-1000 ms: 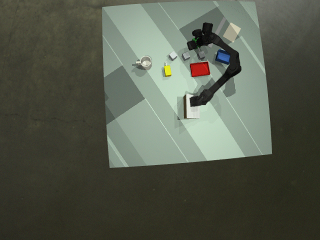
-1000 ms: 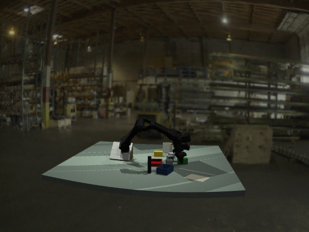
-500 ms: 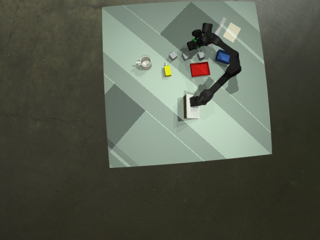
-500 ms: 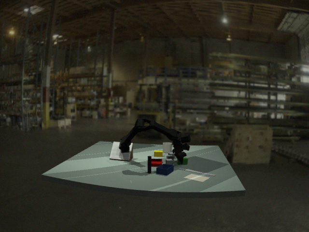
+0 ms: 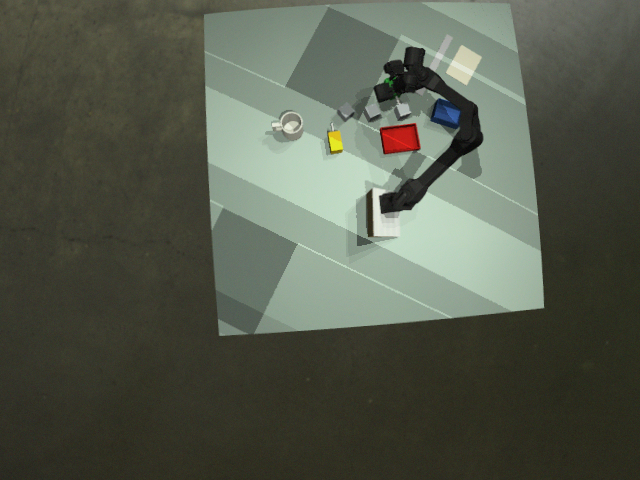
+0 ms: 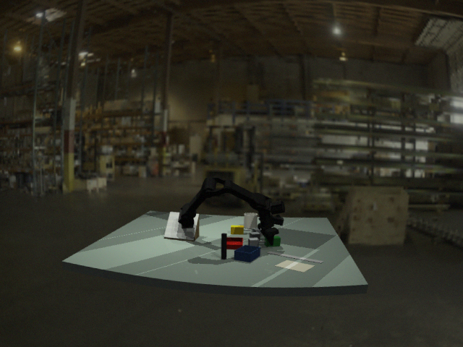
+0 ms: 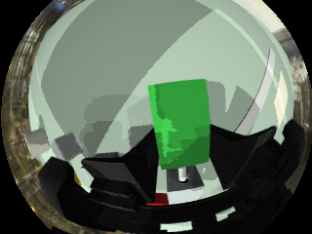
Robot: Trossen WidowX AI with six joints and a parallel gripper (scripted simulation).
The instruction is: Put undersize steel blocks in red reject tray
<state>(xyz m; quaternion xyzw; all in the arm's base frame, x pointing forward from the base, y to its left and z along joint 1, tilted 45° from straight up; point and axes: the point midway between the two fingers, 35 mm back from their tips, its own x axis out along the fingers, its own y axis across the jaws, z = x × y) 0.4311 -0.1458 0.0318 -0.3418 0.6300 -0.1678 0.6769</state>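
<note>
With twelve o'clock at the top edge of the overhead view, has the gripper (image 5: 391, 88) (image 6: 272, 241) (image 7: 177, 127) parted about halfway and shut firmly on the green GO gauge (image 5: 389, 82) (image 6: 276, 241) (image 7: 181, 124), by its handle. Aims the gauge's metal pin (image 5: 398, 102) (image 7: 182, 174) at the bore of the three o'clock end block (image 5: 402, 112) (image 6: 253, 242) (image 7: 185, 194) in the row; cannot tell how deep. Has two more steel blocks (image 5: 372, 112) (image 6: 255, 234) (image 7: 67, 146) lined up toward nine o'clock from there, all three outside the red reject tray (image 5: 400, 138) (image 6: 234, 245) (image 7: 158, 199), just beside that end block at six o'clock. Beyond the tray, at nine o'clock, shows the yellow-handled gauge (image 5: 335, 142) (image 6: 236, 229), lying apart, then the mug (image 5: 291, 125) (image 6: 250, 220) farther out. At about two o'clock from the red tray, shows the blue tray (image 5: 446, 113) (image 6: 247, 254), with the cream card (image 5: 464, 65) (image 6: 295, 265) (image 7: 281, 99) and pale strip (image 5: 442, 53) (image 6: 299, 257) (image 7: 263, 93) nearer the table's one o'clock corner.
</note>
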